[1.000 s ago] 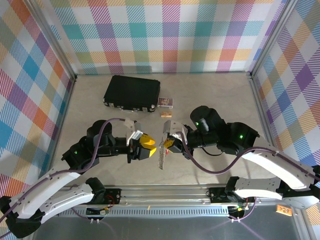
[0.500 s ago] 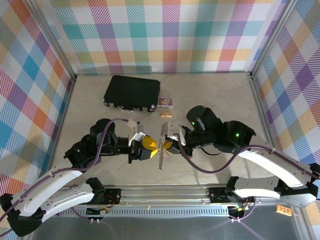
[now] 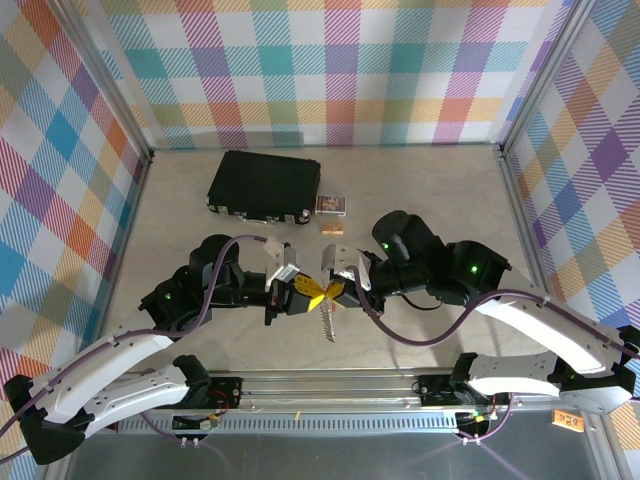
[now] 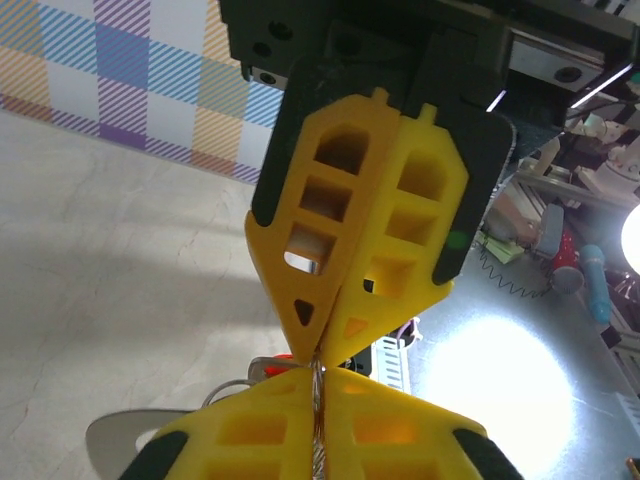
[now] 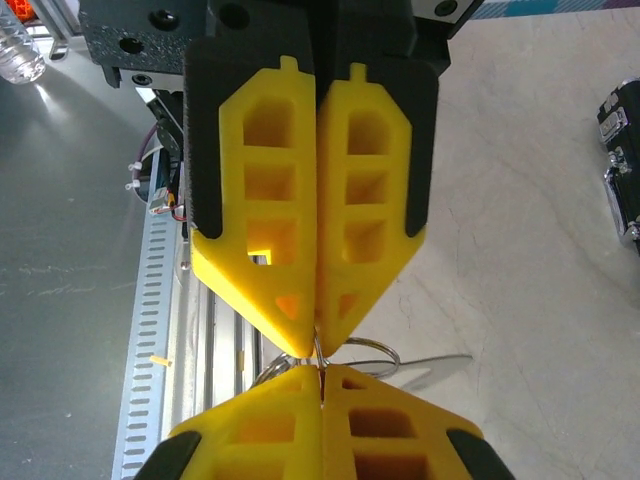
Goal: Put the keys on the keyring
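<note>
Pinching the thin wire loop of the keyring (image 4: 284, 358) with the left tool (image 3: 310, 295), clenched tight; gripping the same loop with the right tool (image 3: 332, 290), likewise clenched, tip to tip with the left, above the near middle of the counter (image 3: 440, 200). Dangling the keys (image 3: 326, 322) just beneath that meeting point. From the left wrist, a sliver of red tag just behind the yellow tips. Farther back, flat on the counter, a black case (image 3: 264, 185), with a small box (image 3: 331, 205) at its right end

No text can be read: print on the card box (image 3: 331, 205) and the orange tag (image 3: 567, 420) is illegible.
</note>
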You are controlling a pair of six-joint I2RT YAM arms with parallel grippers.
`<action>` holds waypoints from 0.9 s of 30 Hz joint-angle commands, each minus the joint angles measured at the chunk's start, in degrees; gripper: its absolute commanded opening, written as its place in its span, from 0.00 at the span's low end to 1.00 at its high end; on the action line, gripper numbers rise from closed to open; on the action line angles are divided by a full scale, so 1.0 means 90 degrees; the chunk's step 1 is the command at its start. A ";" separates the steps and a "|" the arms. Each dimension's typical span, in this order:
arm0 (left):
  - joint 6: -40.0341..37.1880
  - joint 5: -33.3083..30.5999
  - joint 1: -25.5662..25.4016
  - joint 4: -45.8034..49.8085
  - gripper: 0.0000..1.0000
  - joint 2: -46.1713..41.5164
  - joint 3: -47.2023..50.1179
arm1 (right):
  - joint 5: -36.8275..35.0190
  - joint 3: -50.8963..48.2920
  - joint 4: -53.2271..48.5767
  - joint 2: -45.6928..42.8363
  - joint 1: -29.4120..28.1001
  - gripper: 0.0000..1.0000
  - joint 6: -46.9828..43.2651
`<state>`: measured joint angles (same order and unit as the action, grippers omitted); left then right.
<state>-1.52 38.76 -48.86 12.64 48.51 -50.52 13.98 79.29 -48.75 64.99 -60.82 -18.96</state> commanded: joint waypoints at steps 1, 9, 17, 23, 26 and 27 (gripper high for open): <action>-0.0039 0.0068 -0.0074 -0.0295 0.04 -0.0039 -0.0069 | 0.0176 0.0233 0.0045 -0.0009 -0.0078 0.00 -0.0147; 0.0086 -0.0139 -0.0079 -0.0773 0.00 -0.0235 0.0137 | 0.0202 0.0215 0.0142 -0.0048 -0.0109 0.00 -0.0035; 0.0250 -0.0880 -0.0079 -0.1930 0.00 -0.0754 0.0606 | 0.0330 -0.0350 0.1120 -0.0547 -0.0108 0.34 0.0671; 0.0481 -0.0651 -0.0079 -0.2604 0.00 -0.0766 0.0782 | 0.0133 -0.0496 0.1367 -0.0675 -0.0110 0.34 0.0881; 0.0558 -0.0585 -0.0082 -0.2765 0.00 -0.0777 0.0825 | 0.0091 -0.0528 0.1450 -0.0707 -0.0110 0.32 0.0924; 0.0582 -0.0572 -0.0082 -0.2802 0.00 -0.0793 0.0840 | 0.0097 -0.0543 0.1471 -0.0712 -0.0111 0.31 0.0935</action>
<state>2.22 32.49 -49.10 -6.68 42.13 -43.51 14.92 75.18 -38.35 59.37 -61.47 -12.12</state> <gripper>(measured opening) 0.063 0.311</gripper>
